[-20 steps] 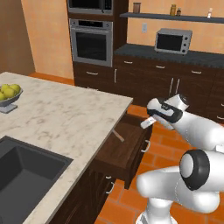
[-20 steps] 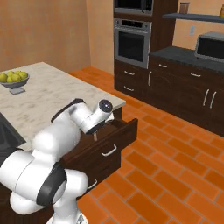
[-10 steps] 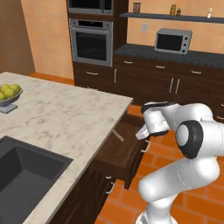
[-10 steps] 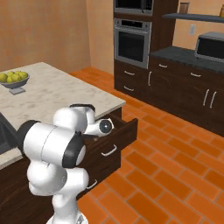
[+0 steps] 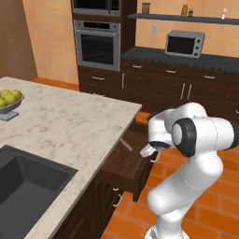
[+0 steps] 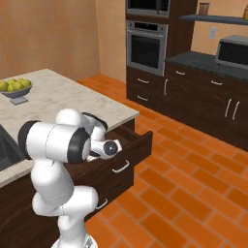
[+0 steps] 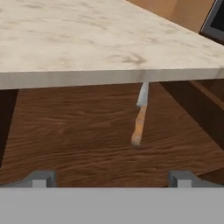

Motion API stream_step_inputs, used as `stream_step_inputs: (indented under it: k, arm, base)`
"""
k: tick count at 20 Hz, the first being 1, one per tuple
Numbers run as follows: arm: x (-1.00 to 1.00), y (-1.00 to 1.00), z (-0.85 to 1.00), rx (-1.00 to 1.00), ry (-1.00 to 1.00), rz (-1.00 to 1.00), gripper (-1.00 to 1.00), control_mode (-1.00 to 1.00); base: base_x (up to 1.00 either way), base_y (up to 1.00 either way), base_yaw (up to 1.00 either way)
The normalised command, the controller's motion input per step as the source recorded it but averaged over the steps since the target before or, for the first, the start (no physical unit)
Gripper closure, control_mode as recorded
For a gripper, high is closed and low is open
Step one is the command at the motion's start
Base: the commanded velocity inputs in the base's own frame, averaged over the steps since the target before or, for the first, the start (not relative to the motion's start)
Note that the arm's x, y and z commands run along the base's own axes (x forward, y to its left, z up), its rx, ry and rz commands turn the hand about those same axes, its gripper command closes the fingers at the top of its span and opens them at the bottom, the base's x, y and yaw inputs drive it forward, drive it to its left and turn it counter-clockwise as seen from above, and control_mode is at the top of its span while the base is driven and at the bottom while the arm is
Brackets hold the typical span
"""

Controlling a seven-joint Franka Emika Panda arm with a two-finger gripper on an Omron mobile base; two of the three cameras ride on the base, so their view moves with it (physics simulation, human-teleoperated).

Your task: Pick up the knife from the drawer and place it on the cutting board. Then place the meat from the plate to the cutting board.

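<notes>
1 knife (image 7: 139,124) in 1 open drawer (image 7: 87,140), jaws apart, empty.

Orange walls (image 5: 46,37) and a brick-tile floor (image 6: 193,193). Dark cabinets (image 5: 186,91) carry a microwave (image 5: 184,43); a wall oven (image 5: 97,45) stands beside. Marble worktop (image 5: 60,126) with sink (image 5: 23,177).

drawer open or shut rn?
Open. The drawer is pulled out from under the counter, with the knife lying flat on its bottom.
</notes>
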Motion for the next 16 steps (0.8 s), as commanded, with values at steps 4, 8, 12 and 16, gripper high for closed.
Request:
stream_step_inputs:
  k: [4, 8, 12, 16]
  arm:
    - [0.0, -0.14, -0.17, -0.06, 0.14, 0.0, -1.0, -1.0]
    - [-0.04, -0.51, -0.02, -0.01, 0.17, 0.0, -1.0, -1.0]
    - [-0.14, -0.75, -0.05, 0.0, 0.19, -0.05, -1.0, -1.0]
    - [-0.18, -0.67, -0.14, 0.0, 0.19, -0.11, -1.0, -1.0]
  base:
    - [0.0, 0.0, 0.0]
    - [0.0, 0.0, 0.0]
    - [0.0, 0.0, 0.0]
    - [0.0, 0.0, 0.0]
